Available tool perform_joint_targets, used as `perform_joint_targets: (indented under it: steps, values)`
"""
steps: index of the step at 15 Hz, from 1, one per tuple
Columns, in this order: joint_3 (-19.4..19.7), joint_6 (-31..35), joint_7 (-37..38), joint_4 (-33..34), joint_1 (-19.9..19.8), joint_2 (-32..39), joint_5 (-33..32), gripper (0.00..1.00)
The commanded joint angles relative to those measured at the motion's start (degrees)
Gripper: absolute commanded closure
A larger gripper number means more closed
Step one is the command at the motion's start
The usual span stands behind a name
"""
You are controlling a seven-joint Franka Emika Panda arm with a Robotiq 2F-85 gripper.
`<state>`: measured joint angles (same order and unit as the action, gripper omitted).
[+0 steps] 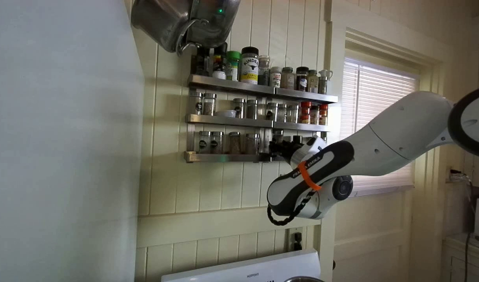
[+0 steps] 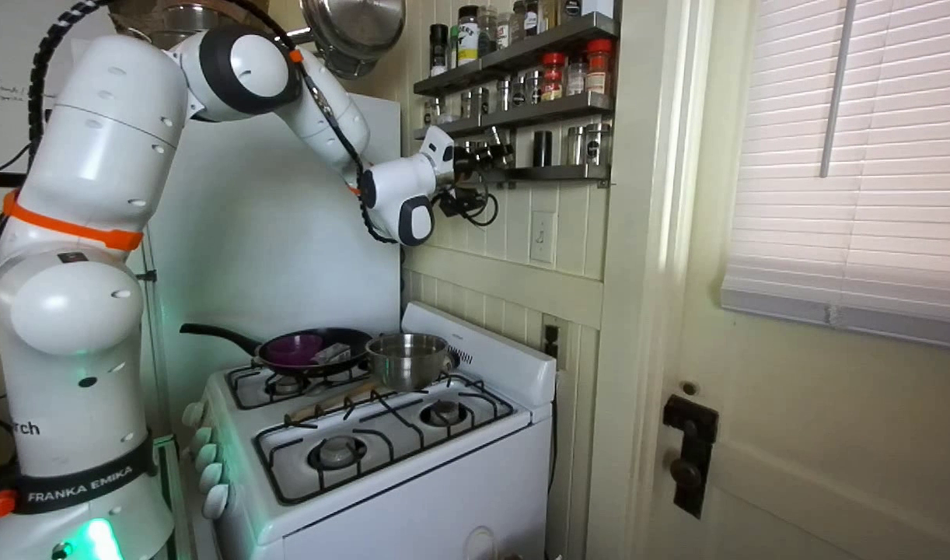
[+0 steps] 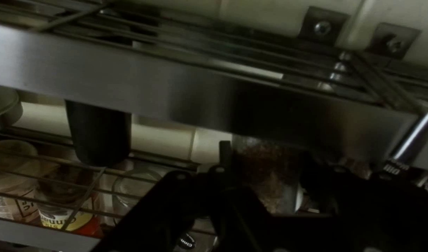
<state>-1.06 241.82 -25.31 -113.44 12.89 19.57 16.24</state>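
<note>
My gripper (image 3: 264,155) is at the lowest shelf of a metal wall rack. In the wrist view, which stands upside down, its two dark fingers lie against both sides of a glass jar (image 3: 270,175) with reddish-brown contents. The gripper looks shut on it; the fingers are dark and their contact is hard to see. The shelf's metal lip (image 3: 147,80) hides the jar's base. The gripper also shows in both exterior views (image 1: 276,148) (image 2: 500,152). A black bottle (image 3: 98,136) stands beside the jar, and a jar with a dill label (image 3: 392,168) is on the other side.
The middle shelf (image 1: 227,120) and top shelf (image 1: 231,83) hold several spice jars. Metal pots (image 1: 165,23) hang above. Below are a stove (image 2: 397,498), a black pan (image 2: 343,338) and a steel pot (image 2: 409,364). A door with a blind (image 2: 848,194) is beside the rack.
</note>
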Motion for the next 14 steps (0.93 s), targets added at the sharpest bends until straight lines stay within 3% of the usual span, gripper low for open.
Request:
perform_joint_targets:
  steps: [1, 4, 5, 14]
  values:
    - [-0.1, -0.1, 0.2, -0.3, -0.2, -0.2, -0.2, 0.52]
    - [-0.2, -0.1, 0.1, -1.1, -0.2, -0.8, -0.1, 0.52]
    - [-0.2, -0.1, 0.2, -1.5, -0.2, -1.0, -0.4, 0.77]
    - [-0.2, 0.4, -2.4, -2.2, 0.9, -2.3, 1.8, 0.77]
